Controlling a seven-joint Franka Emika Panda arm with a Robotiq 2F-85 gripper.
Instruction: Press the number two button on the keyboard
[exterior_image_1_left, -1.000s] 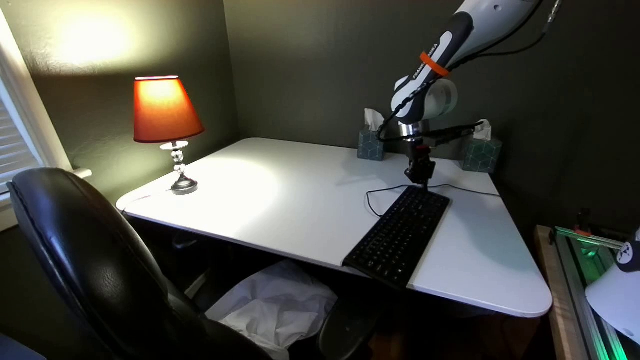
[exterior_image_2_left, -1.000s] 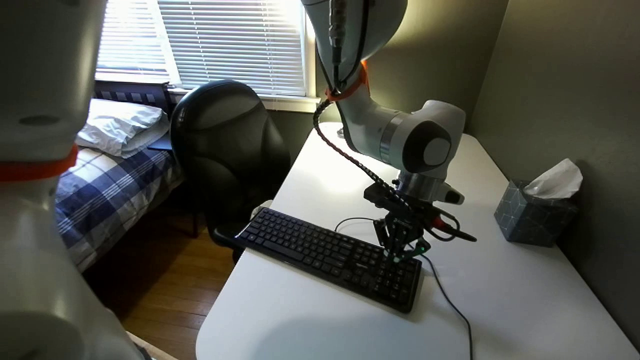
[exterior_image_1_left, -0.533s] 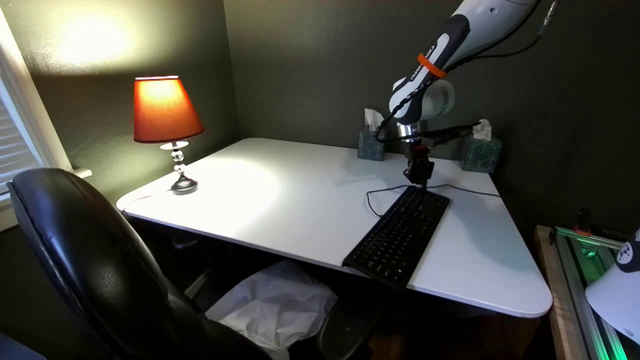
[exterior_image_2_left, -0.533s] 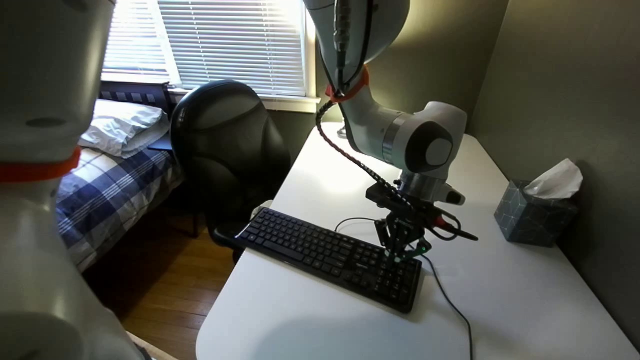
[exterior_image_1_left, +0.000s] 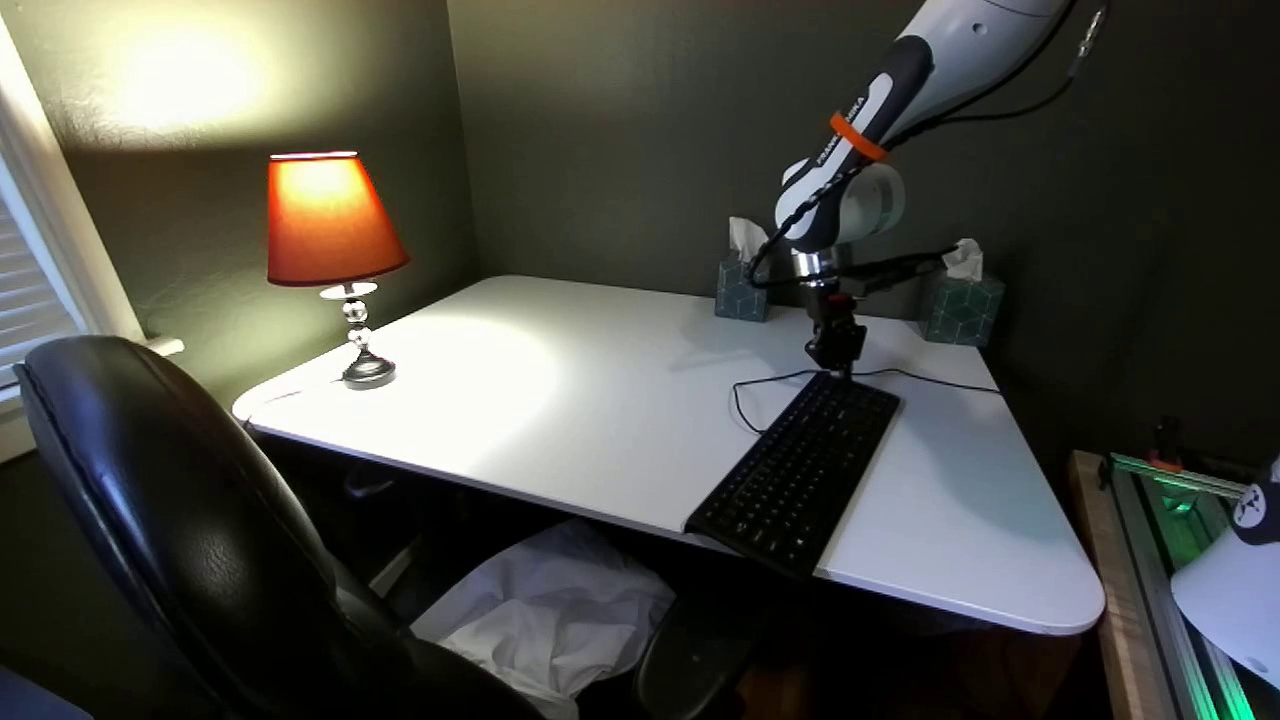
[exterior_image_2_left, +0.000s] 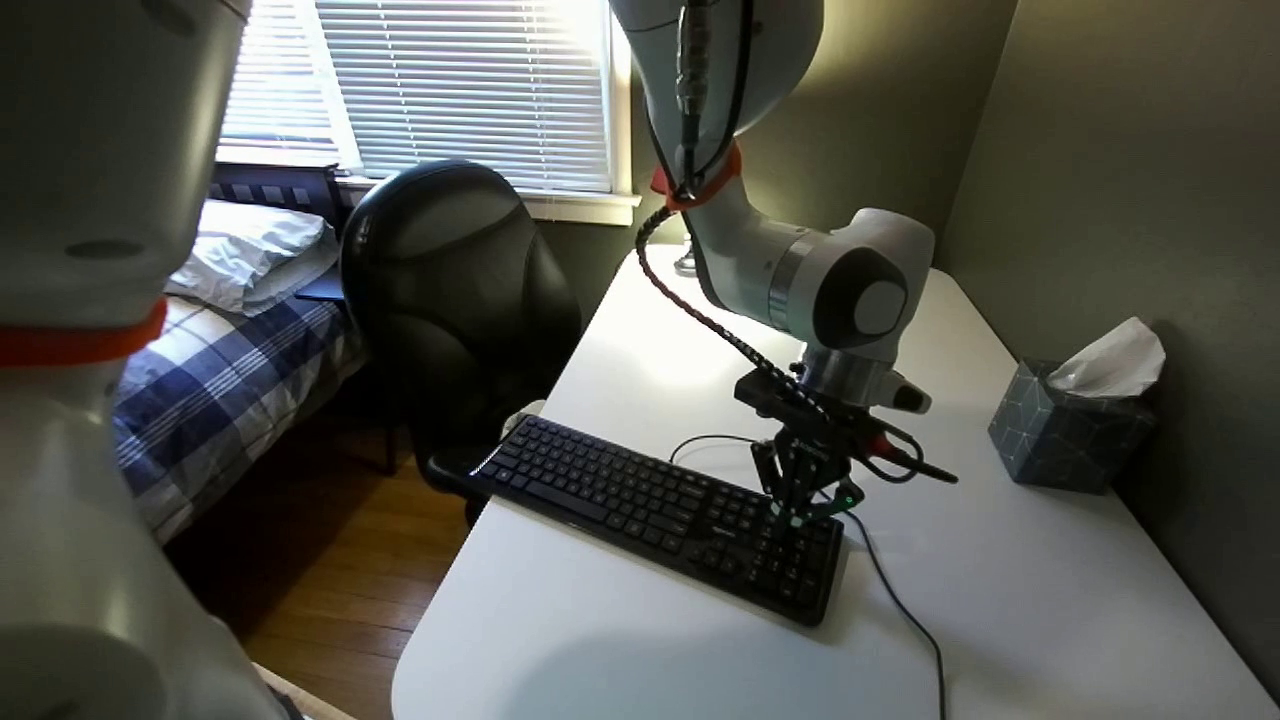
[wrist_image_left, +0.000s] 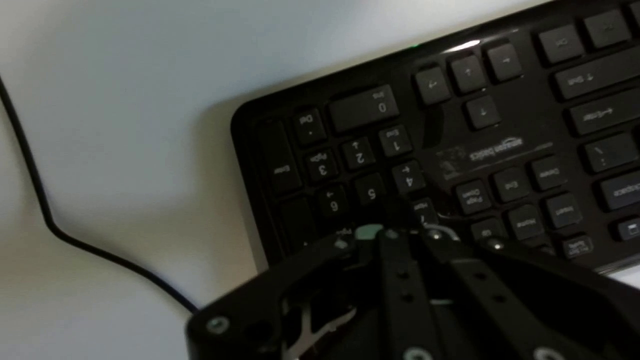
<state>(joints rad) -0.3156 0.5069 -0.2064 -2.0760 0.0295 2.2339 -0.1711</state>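
The black keyboard (exterior_image_1_left: 800, 470) lies on the white table in both exterior views (exterior_image_2_left: 630, 495). In the wrist view the keyboard (wrist_image_left: 445, 150) shows its number pad upside down. The number two key (wrist_image_left: 358, 153) is uncovered, between the 1 and 3 keys. My gripper (wrist_image_left: 397, 210) is shut and empty, its dark fingertips over the pad near the 5 and 7 keys, hiding keys behind them. In the exterior views the gripper (exterior_image_1_left: 842, 370) points down at the keyboard's far end (exterior_image_2_left: 785, 515). I cannot tell whether the tips touch the keys.
The thin black cable (wrist_image_left: 50, 225) runs across the table beside the keyboard. Tissue boxes (exterior_image_1_left: 741, 290) (exterior_image_1_left: 963, 315) stand behind the arm. A lamp (exterior_image_1_left: 335, 225) stands at the table's far corner. A black chair (exterior_image_2_left: 455, 310) is at the table's edge, where the keyboard overhangs slightly.
The arm and gripper have shifted slightly, a little left in an exterior view where the lamp shows. The gripper stays over the number pad. The keyboard has not moved.
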